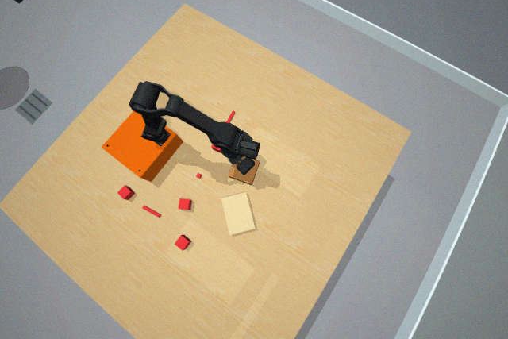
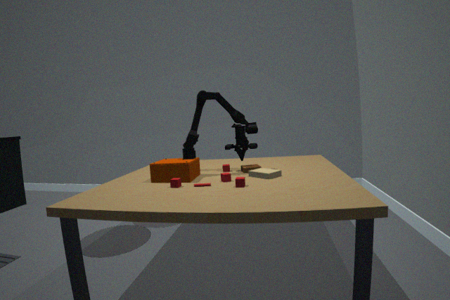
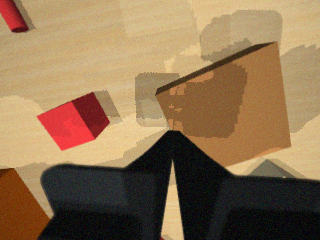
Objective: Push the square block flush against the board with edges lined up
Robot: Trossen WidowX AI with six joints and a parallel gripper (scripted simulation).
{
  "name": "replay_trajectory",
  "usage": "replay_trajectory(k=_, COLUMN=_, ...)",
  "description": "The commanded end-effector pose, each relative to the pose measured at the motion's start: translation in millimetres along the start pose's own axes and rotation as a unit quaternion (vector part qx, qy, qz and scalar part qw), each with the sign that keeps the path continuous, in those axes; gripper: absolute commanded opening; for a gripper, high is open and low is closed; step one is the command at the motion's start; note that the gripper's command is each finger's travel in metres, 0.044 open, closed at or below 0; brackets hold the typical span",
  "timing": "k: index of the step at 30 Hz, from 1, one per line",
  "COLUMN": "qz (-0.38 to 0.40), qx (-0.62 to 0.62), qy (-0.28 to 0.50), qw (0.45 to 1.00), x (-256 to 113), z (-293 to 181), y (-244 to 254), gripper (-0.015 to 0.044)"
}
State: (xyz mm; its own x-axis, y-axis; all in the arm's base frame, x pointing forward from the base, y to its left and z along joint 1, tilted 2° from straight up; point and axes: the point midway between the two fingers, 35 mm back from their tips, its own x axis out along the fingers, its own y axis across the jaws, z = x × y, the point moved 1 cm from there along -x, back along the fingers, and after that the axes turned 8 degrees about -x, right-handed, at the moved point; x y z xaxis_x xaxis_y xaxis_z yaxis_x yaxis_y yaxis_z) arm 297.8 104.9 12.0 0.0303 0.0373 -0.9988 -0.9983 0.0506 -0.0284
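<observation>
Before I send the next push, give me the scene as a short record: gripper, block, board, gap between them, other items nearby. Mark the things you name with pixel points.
gripper point(image 1: 232, 159) point(image 2: 242, 159) point(image 3: 173, 136): shut, holding nothing, above the table near the block
square block point(image 1: 242, 179) point(image 2: 249, 168) point(image 3: 267, 105): brown, flat on the table
board point(image 1: 238, 213) point(image 2: 264, 173): pale, flat, long side turned relative to the block's sides
gap: yes; bare table between block and board in the top view
nearby: red cubes, red sticks, orange box point(image 1: 127, 146) point(image 2: 170, 171)
goal: unmet; no side contact
</observation>
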Motion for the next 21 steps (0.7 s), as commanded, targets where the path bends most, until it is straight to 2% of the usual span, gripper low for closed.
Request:
replay_trajectory(k=1, qz=0.002, qx=-0.058, qy=0.002, qw=0.998, x=1.0, z=13.8, y=1.0, gripper=0.0000)
replay_trajectory(k=11, qz=0.007, qx=-0.217, qy=-0.002, qw=0.976, x=1.2, z=54.1, y=8.6, gripper=0.0000)
replay_trajectory(k=16, qz=0.007, qx=-0.228, qy=-0.002, qw=0.974, x=1.2, z=56.9, y=9.3, gripper=0.0000)
replay_trajectory(k=18, qz=0.007, qx=-0.228, qy=-0.002, qw=0.974, x=13.6, z=57.2, y=8.5, gripper=0.0000)
replay_trajectory(k=21, qz=0.007, qx=-0.228, qy=-0.002, qw=0.974, x=53.1, z=56.3, y=9.1, gripper=0.0000)
